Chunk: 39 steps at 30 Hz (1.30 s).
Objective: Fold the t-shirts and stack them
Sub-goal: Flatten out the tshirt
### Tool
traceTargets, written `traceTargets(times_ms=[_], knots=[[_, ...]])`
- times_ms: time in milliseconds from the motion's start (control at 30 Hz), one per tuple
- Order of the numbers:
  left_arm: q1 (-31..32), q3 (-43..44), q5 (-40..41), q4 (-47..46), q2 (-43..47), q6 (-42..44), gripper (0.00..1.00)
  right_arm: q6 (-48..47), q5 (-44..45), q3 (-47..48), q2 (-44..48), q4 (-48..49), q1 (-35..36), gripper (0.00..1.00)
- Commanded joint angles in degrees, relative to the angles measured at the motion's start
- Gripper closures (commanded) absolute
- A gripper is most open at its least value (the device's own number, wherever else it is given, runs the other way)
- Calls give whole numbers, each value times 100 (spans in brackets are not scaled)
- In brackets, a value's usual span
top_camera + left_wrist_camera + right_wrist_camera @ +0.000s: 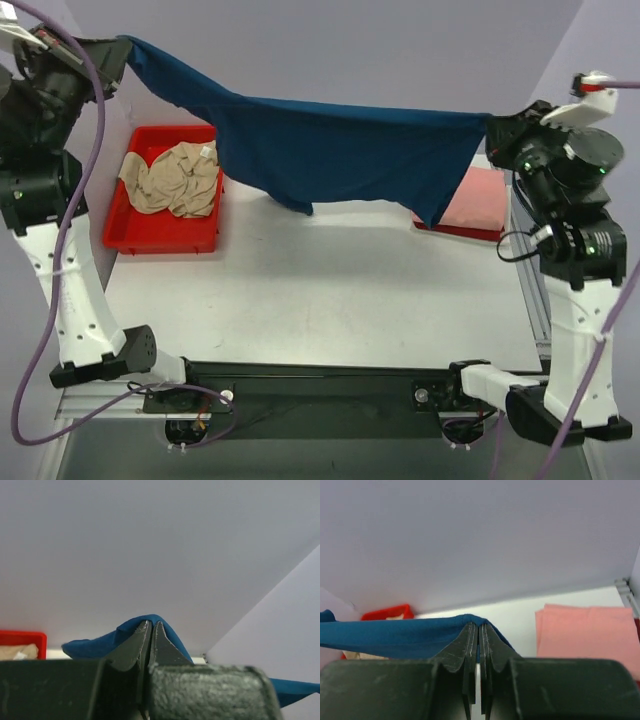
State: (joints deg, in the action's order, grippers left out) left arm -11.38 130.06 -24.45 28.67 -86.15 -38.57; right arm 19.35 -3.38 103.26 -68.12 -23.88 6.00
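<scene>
Navy blue t-shirt (340, 150) hangs stretched in the air between the two arms, above the table (330, 300) and mostly to the right of the red tray (160, 247). Its lower edge sags toward the tabletop without clearly touching it. No print shows on the side facing the overhead camera.

The left gripper (151, 625) is pinched tight on one end of the cloth, high above the tray's far left corner, with blue fabric bulging over its closed fingertips. The right gripper (479, 626) is likewise clamped on the other end, well to the right of the tray, with the cloth wrapped over its tips.

By my reading, the task is partly done. A salmon-pink t-shirt (478, 198) lies folded flat, far to the right of the tray, and looks finished. A strip of red shows under its near edge, but I cannot tell whether that is another shirt or a second tray.

The navy shirt has only been lifted and spread, so it has yet to be laid down, folded and stacked. A beige t-shirt (172, 180) sits crumpled inside the tray and appears untouched, so it also remains to be folded and stacked.
</scene>
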Motion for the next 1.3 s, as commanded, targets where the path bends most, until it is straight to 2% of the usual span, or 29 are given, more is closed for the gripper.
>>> traceTargets(times_ms=[0, 167, 300, 467, 700, 967, 1267], knots=[[-49, 361, 283, -608, 362, -63, 100, -151, 127, 9, 466, 964, 6, 100], [-14, 476, 46, -994, 143, -370, 100, -116, 144, 203, 396, 982, 6, 100], [424, 406, -148, -1188, -358, -450, 100, -177, 320, 19, 115, 982, 6, 100], [1049, 678, -306, -933, -1342, -204, 100, -327, 654, -236, -526, 955, -11, 100], [1261, 1003, -535, -564, -2143, -160, 100, -406, 601, -219, -1133, 815, -20, 100], [1252, 995, -509, -669, -1792, -221, 100, -257, 619, -228, -800, 797, -11, 100], [1173, 134, -166, -1249, -290, -318, 100, -37, 513, -298, 175, 946, 24, 100]])
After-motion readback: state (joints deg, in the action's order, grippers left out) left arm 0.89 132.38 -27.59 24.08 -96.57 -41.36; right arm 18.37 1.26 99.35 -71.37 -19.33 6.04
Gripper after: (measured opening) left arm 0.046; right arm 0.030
